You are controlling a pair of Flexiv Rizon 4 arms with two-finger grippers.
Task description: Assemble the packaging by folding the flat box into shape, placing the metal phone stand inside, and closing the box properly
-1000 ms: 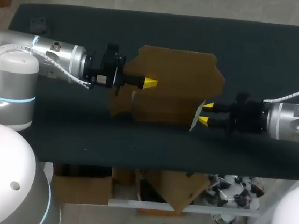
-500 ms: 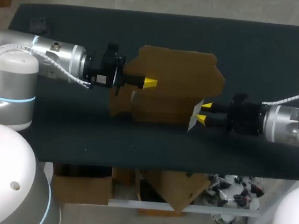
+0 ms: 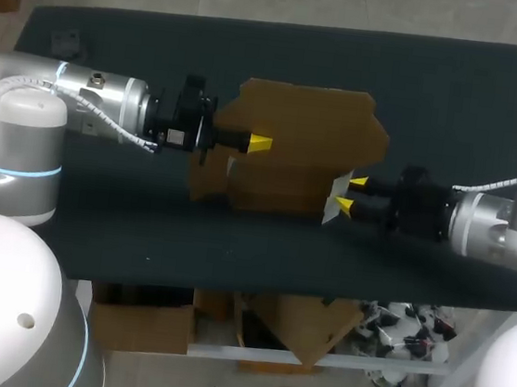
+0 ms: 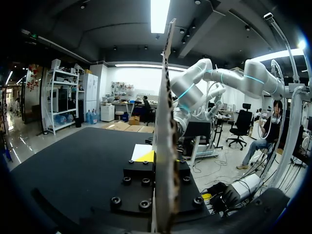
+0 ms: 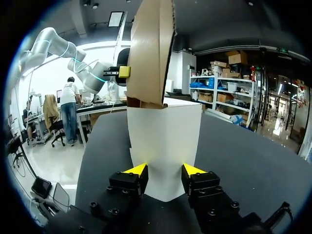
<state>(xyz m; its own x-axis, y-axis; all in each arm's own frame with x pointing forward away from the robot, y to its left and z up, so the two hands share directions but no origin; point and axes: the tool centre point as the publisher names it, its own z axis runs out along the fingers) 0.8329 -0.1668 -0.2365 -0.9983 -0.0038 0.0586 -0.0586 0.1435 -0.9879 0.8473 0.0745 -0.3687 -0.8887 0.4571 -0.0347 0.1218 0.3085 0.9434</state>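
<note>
Item: brown cardboard box [image 3: 301, 147], one, held roughly upright over the centre of the dark surface [image 3: 455, 104] between my two arms; whether it touches the surface I cannot tell. Condition: not yet a box. The main panels are spread and unfolded, with one white flap [image 3: 332, 208] turned up at the sheet's 4 o'clock corner. Left pincer [image 3: 259, 143]: at the sheet's 9 o'clock edge, closed narrow on the cardboard, which its wrist view shows edge-on, running straight out between the fingers. Right pincer [image 3: 347, 192]: at the 4 o'clock corner, fingers fairly wide apart and both pressed to the white flap's face, not gripping it. In that wrist view the flap stands creased between the yellow tips with the brown panel rising beyond. Metal phone stand: not identified in any view. A small dark item [image 3: 66, 41] lies toward the surface's 10 o'clock corner, too small to name. Progress, by my judgement: early in the folding step, first flap being pushed over, no walls standing. Outstanding: raise the sides, lock the tabs, fetch and seat the stand inside, tuck the lid shut. Risk noted: thin card held at one point and pushed at another may buckle or slip if my arms pull unevenly
</note>
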